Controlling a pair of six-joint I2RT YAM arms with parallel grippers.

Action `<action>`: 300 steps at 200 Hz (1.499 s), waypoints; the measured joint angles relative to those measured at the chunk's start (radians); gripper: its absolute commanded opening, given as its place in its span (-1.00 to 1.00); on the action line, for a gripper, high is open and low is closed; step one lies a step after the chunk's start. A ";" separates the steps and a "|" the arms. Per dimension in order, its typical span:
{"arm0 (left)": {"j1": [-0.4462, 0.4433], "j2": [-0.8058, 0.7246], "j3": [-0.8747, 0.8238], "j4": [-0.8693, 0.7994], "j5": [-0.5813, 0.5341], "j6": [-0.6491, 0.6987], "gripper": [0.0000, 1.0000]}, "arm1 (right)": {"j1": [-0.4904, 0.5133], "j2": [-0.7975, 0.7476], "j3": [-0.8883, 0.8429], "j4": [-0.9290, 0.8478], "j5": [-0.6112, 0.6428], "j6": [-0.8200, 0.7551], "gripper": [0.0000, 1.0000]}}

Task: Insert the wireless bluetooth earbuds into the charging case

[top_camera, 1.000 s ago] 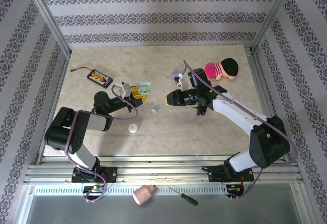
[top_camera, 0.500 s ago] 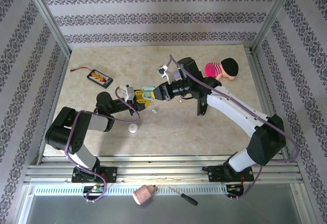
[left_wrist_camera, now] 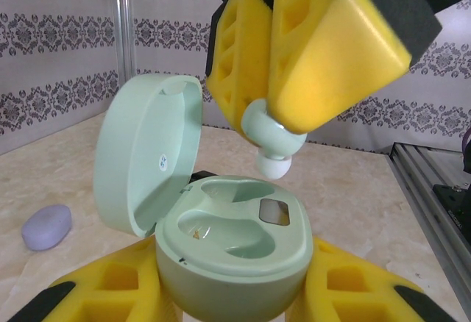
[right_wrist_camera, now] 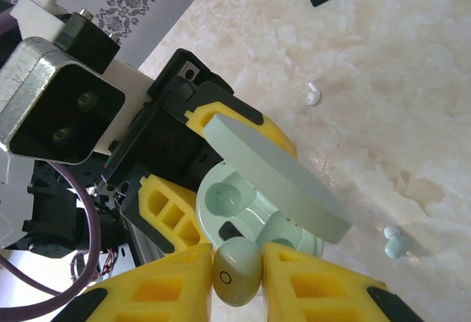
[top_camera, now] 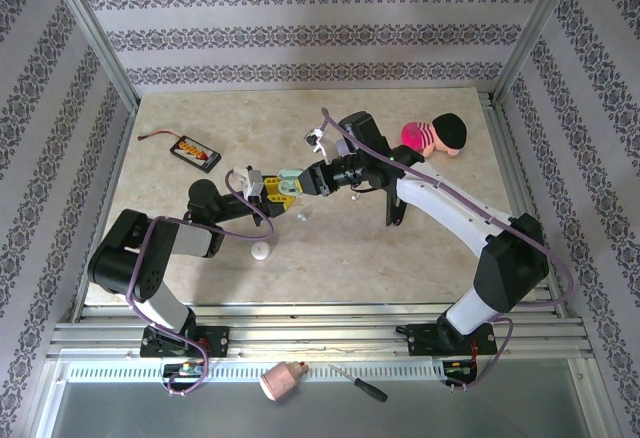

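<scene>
My left gripper [left_wrist_camera: 235, 296] is shut on the mint-green charging case [left_wrist_camera: 234, 242], which stands upright with its lid [left_wrist_camera: 147, 160] open and both wells empty. My right gripper [right_wrist_camera: 237, 281] is shut on a mint-green earbud [right_wrist_camera: 237, 272]. In the left wrist view this earbud [left_wrist_camera: 274, 137] hangs just above the case's far well, not touching it. From above, the two grippers meet at the case [top_camera: 290, 179] near the table's middle, the right gripper [top_camera: 308, 182] coming in from the right. Another mint earbud [right_wrist_camera: 396, 244] and a white earbud [right_wrist_camera: 313, 94] lie loose on the table.
A lilac pebble-like case [left_wrist_camera: 47, 226] lies on the table beyond the held case. A white case [top_camera: 261, 250] rests in front of the left arm. A black battery pack [top_camera: 196, 153] sits at the back left and a doll [top_camera: 435, 138] at the back right.
The right arm has swung left, carrying the earbud from mid-table to just over the open case. The left gripper has shifted slightly right with the case.
</scene>
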 measured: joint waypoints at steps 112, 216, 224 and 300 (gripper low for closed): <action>0.000 -0.011 0.008 0.003 0.003 -0.018 -0.33 | 0.000 0.019 0.000 0.008 0.008 0.000 -0.53; 0.000 -0.010 0.016 0.004 -0.016 -0.031 -0.33 | 0.005 -0.007 0.000 0.013 0.038 -0.005 0.15; 0.000 -0.008 0.018 0.004 -0.021 -0.031 -0.33 | 0.005 -0.024 -0.015 0.017 0.042 -0.006 0.19; 0.066 0.024 0.019 0.008 -0.105 -0.028 -0.33 | -0.066 -0.204 -0.289 0.225 0.106 0.120 0.18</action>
